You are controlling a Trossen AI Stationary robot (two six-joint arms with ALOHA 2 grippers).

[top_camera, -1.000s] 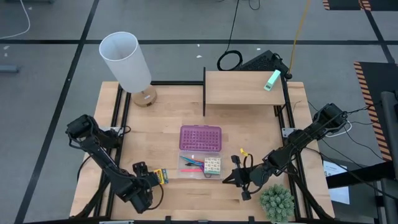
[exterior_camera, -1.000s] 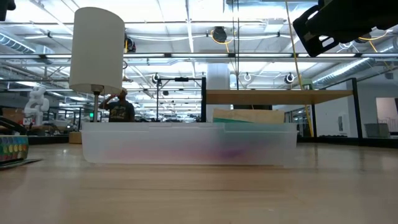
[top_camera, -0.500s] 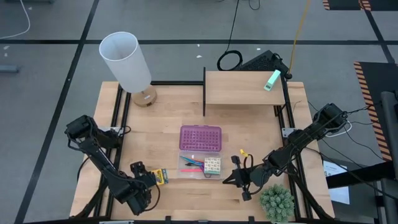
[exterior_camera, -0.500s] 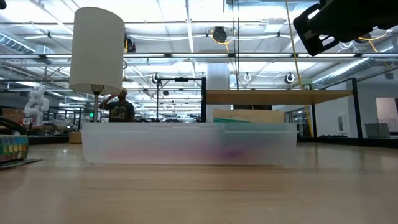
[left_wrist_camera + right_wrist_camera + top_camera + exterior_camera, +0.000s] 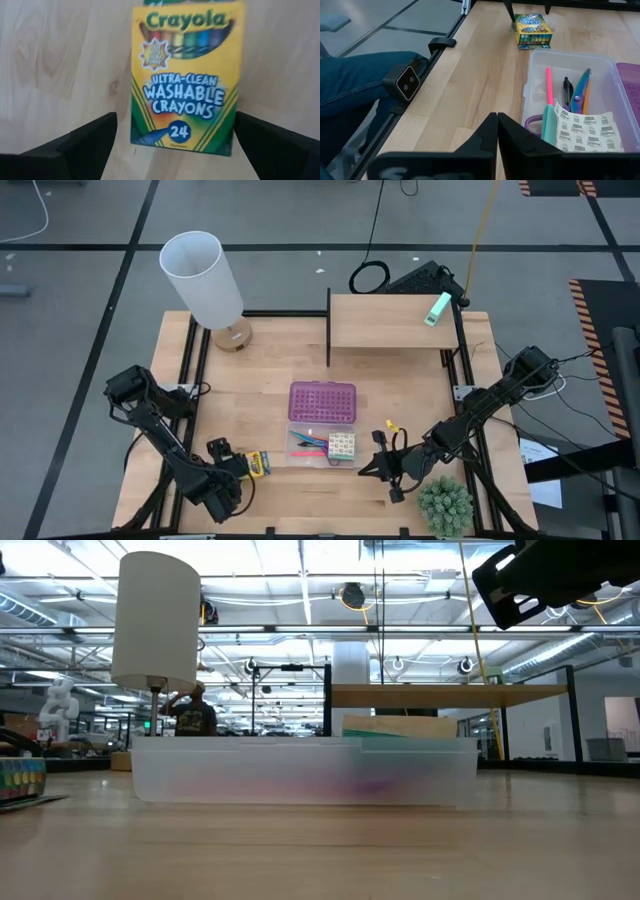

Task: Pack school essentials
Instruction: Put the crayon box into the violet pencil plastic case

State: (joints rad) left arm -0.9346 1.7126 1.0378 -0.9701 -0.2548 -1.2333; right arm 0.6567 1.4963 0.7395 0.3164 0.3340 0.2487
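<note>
Item 1, yellow-green cardboard crayon box (image 5: 184, 75): I read "Crayola", "Ultra-Clean Washable Crayons" and the numeral 24 on its printed face, with a row of coloured crayon tips drawn along one end. It lies flat on the pale wooden table (image 5: 260, 390), well apart from the case toward 9 o'clock in the high view (image 5: 259, 464).

Item 2, clear plastic case (image 5: 322, 448): open, at the table's middle. Inside I see a pink pen (image 5: 549, 86), a dark pencil (image 5: 567, 90), an orange pencil (image 5: 587, 95), purple-handled scissors (image 5: 536, 123) of which the blue blades and a handle loop show, and a pale patterned pack (image 5: 585, 132) lying on top of them.

Item 3, purple studded lid (image 5: 322, 401): laid open just beside the case, at 12 o'clock from it.

Item 4, left gripper (image 5: 228, 473): near the table's front edge, just beside the crayon box; its 2 fingers (image 5: 75, 145) stand spread wide on either side of the box, not touching it.

Item 5, right gripper (image 5: 383, 462): at 3 o'clock from the case, well above the table; its fingers are pressed together, pinching nothing.

Item 6, surroundings: white cylindrical lamp (image 5: 206, 283) at 11 o'clock, wooden shelf (image 5: 390, 322) at 1 o'clock bearing a mint-green block (image 5: 438, 308), green spiky plant (image 5: 444, 506) at 5 o'clock.
</note>
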